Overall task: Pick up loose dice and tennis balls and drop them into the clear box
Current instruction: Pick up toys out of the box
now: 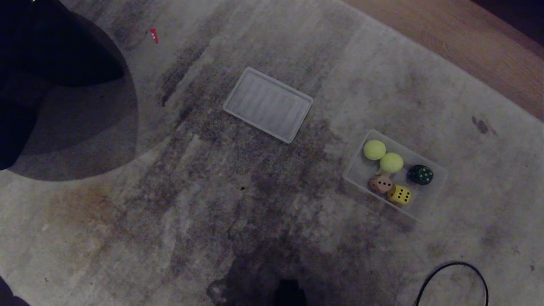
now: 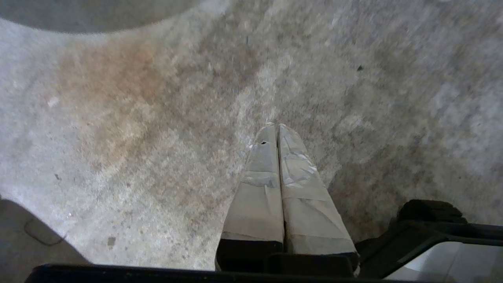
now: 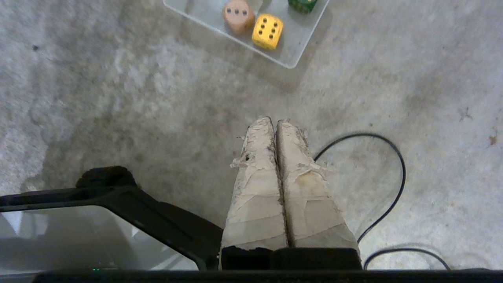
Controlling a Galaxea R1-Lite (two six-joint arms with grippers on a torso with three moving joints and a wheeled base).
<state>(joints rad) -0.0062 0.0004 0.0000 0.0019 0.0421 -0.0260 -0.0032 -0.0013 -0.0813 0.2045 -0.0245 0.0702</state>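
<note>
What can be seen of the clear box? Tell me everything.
The clear box is a shallow rectangular tub of translucent plastic with rounded corners, lying open and askew on the grey carpet. Inside are two tennis balls, a dark green die, a pinkish-tan die and a yellow die. The ribbed lid lies apart from it.

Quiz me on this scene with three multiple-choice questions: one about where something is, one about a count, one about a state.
1. Where does the lid lie?
A. on the box
B. on the rug, apart from the box
C. under the box

2. How many dice are in the box?
A. one
B. three
C. five

3. How do the right gripper fingers stand?
A. shut, empty
B. wide open
C. shut on a ball

Answers: 1 B, bare rug separates lid and box. 2 B, tan, yellow and green dice lie beside two balls. 3 A, fingers meet, nothing between.
</note>
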